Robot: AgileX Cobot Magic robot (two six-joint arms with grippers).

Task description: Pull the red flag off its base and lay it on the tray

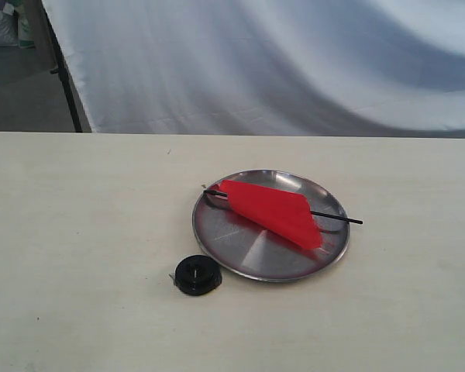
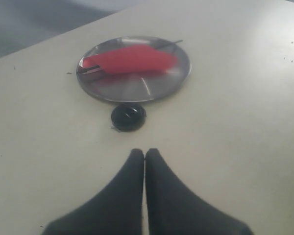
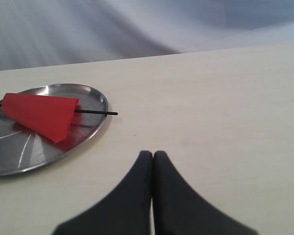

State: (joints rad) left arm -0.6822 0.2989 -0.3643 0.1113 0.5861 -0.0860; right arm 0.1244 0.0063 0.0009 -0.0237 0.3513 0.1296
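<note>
The red flag lies flat across the silver tray, its black stick poking out over the rim on the right. The black round base sits on the table beside the tray's front left edge, with no flag in it. In the left wrist view my left gripper is shut and holds nothing, a short way from the base, with the tray and flag beyond. My right gripper is shut on nothing over bare table, to the side of the tray and flag. Neither gripper shows in the exterior view.
A pale wooden table carries everything. A white cloth backdrop hangs behind its far edge, and a black stand leg stands at the back left.
</note>
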